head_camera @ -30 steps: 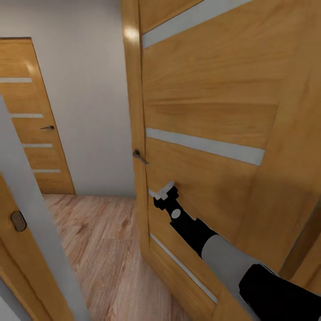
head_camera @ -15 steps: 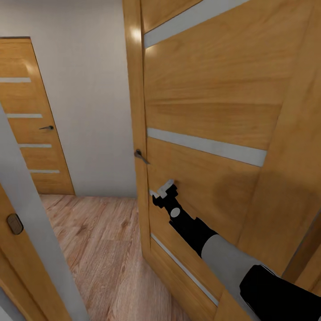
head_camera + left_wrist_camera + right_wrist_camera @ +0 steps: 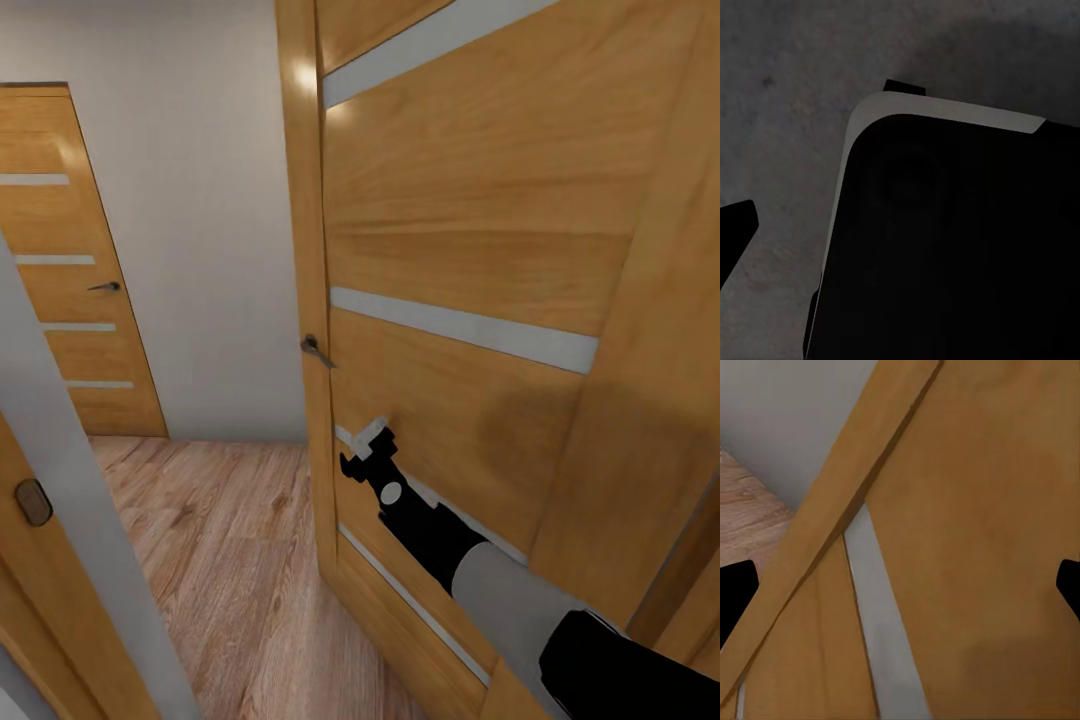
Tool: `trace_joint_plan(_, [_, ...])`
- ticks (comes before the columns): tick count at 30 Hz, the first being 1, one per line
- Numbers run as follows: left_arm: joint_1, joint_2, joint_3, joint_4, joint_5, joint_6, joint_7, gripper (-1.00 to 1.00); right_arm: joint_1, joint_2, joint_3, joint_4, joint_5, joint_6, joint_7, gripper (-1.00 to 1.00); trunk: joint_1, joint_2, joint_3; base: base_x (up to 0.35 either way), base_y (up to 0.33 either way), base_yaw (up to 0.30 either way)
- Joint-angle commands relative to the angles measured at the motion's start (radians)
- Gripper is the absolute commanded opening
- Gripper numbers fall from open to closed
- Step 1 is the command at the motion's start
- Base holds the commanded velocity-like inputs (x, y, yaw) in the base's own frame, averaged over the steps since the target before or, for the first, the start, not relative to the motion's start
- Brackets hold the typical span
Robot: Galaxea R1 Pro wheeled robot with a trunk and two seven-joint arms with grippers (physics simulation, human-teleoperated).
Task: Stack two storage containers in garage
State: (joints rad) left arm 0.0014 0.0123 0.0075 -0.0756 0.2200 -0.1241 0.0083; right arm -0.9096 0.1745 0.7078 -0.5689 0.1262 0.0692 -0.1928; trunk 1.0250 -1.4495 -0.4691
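Note:
The two storage containers are out of view. My right gripper [image 3: 361, 445] reaches forward to the open wooden door [image 3: 470, 250], low on its face and just below the door handle [image 3: 315, 350]. It is open and holds nothing. In the right wrist view its dark fingertips [image 3: 735, 589] stand far apart at both sides, with the door's wood and a grey inlay strip [image 3: 881, 615] close in front. In the left wrist view one dark fingertip [image 3: 733, 229] of my left gripper sits at the edge, over a dark grey surface [image 3: 795, 75] and a black robot part [image 3: 960, 247].
The door stands ajar, and past its edge lie a light wood plank floor [image 3: 220, 540] and a pale wall [image 3: 200, 200]. A second wooden door [image 3: 70, 270] is shut at the back left. A grey door frame post [image 3: 70, 500] stands close at my left.
My right gripper has dropped a little lower along the door's face. The view shifted slightly between the earliest frame and the later ones.

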Motion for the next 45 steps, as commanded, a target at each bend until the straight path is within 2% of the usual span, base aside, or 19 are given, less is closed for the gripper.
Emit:
trace_joint_plan(1, [0.0, 0.0, 0.0, -0.001, 0.004, -0.002, 0.001, 1.0, -0.001, 0.0, 0.005, 0.0, 0.01, 0.007, -0.007, 1.0, 0.0, -0.001, -0.001, 0.0, 0.0, 0.0])
trace_joint_plan(15, [0.0, 0.0, 0.001, -0.001, 0.005, -0.002, 0.001, 1.0, 0.0, 0.0, 0.003, 0.003, -0.017, -0.019, -0.049, 1.0, 0.0, -0.001, -0.001, 0.0, 0.0, 0.0])
trace_joint_plan(29, [0.0, 0.0, 0.0, -0.001, 0.004, -0.002, 0.001, 1.0, 0.0, 0.0, 0.007, 0.001, -0.019, -0.032, -0.096, 1.0, 0.0, -0.001, -0.001, 0.0, 0.0, 0.0])
trace_joint_plan(33, [0.0, 0.0, 0.0, -0.001, 0.004, -0.002, 0.001, 1.0, 0.0, 0.0, 0.007, 0.008, -0.02, -0.033, -0.129, 1.0, 0.0, -0.001, -0.001, 0.0, 0.0, 0.006])
trace_joint_plan(45, [0.0, 0.0, 0.0, -0.001, 0.004, -0.002, 0.001, 1.0, 0.0, 0.0, 0.007, 0.011, -0.018, -0.036, -0.157, 1.0, 0.0, -0.001, -0.001, 0.0, 0.0, 0.178])
